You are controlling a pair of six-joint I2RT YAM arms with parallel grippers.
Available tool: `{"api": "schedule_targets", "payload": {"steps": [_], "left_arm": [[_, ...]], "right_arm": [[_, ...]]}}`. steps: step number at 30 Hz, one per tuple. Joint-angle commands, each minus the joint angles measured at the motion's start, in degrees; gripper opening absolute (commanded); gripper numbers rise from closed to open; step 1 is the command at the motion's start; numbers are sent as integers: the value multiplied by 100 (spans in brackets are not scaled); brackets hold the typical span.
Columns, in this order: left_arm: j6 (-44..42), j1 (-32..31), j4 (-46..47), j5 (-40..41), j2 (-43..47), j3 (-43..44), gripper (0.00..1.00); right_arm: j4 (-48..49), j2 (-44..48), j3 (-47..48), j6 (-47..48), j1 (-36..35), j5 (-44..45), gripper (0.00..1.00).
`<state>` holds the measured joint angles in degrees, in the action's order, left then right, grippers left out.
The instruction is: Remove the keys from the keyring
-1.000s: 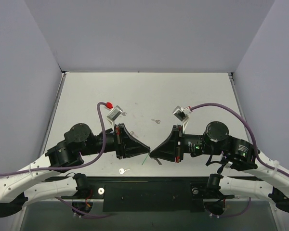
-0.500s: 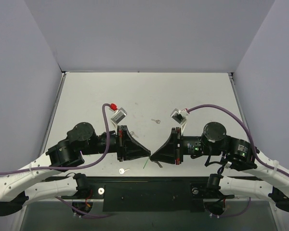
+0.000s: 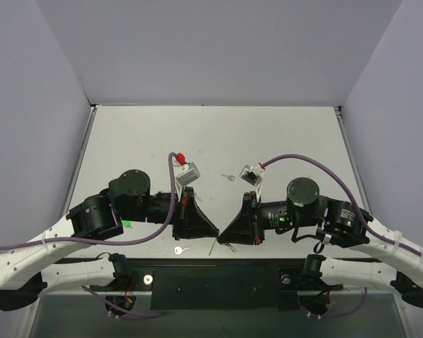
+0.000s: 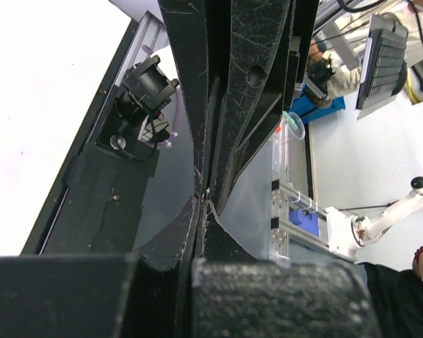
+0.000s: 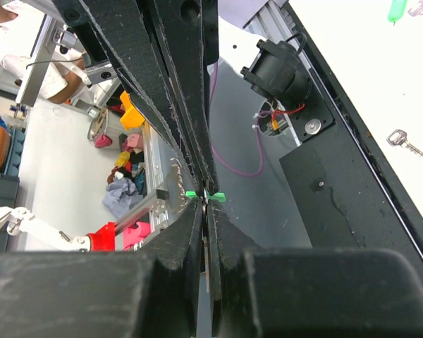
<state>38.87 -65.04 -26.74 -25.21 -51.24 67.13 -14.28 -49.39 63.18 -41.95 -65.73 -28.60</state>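
My left gripper (image 3: 213,231) and right gripper (image 3: 223,234) meet tip to tip high above the table's near edge. The left gripper is shut on the keyring, whose light-green tag (image 3: 211,247) shows as a thin sliver hanging below the tips. In the right wrist view the tag (image 5: 217,196) sticks out on both sides of the left fingertips. My right gripper (image 5: 206,208) is shut on a thin metal piece seen edge-on, apparently a key. In the left wrist view my left gripper (image 4: 203,211) is shut, with a thin wire of the ring at its tip.
A loose silver key (image 3: 181,249) lies by the near edge, left of the tips; it also shows in the right wrist view (image 5: 403,141). Another key (image 3: 228,177) lies mid-table. A brighter green tag (image 3: 127,224) lies under the left arm. A black base rail (image 3: 218,282) runs along the front.
Both arms have swung in toward the middle and the joined tips have dropped slightly toward the near edge. Both grippers stay shut, tip to tip.
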Motion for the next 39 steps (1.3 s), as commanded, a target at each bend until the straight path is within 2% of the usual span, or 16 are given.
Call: {"api": "schedule_targets", "payload": {"steps": [1, 7, 29, 35, 37, 38, 39], "left_arm": [[-538, -123, -638, -546, -166, 476, 0], [-775, -123, -938, -730, -281, 634, 0], [-1444, -123, -2185, -635, -606, 1100, 0], [-1313, -123, -2064, -424, -606, 1144, 0], [-1190, -123, -1950, -187, -571, 1135, 18], [-1093, -123, -1879, -168, -545, 1109, 33], [-1066, -123, -1722, -151, -484, 1074, 40]], "right_arm": [[330, -133, 221, 47, 8, 118, 0], [224, -220, 265, 82, 8, 30, 0], [-48, -361, 309, 179, 8, -137, 0], [-40, -370, 292, 179, -27, -111, 0], [-40, -335, 274, 188, -36, -67, 0], [-39, -326, 265, 179, -36, -58, 0], [-48, -309, 265, 179, -36, -58, 0]]}}
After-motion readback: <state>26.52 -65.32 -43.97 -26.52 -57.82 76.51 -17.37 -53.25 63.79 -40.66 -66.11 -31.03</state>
